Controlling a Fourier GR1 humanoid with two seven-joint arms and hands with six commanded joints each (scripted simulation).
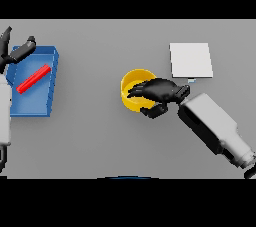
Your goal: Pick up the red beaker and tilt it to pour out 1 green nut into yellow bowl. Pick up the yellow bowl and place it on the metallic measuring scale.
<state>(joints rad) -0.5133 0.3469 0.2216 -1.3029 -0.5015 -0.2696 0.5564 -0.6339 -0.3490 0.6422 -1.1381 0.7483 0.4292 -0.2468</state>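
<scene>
The yellow bowl (128,85) stands on the grey table at the middle. My right hand (161,91) lies over its right side, with the fingers reaching across the rim into the bowl and the thumb curled against the outer wall, not yet closed on it. The hand hides the inside of the bowl, and no green nut shows. The metallic scale (191,60), a flat pale square, lies just behind and to the right of the hand. A long red thing (34,78) lies slanted in the blue tray (45,98) at the far left. My left hand (15,52) hovers open over that tray's back left corner.
The blue tray takes up the table's left edge. My right forearm (212,126) slants from the lower right toward the bowl.
</scene>
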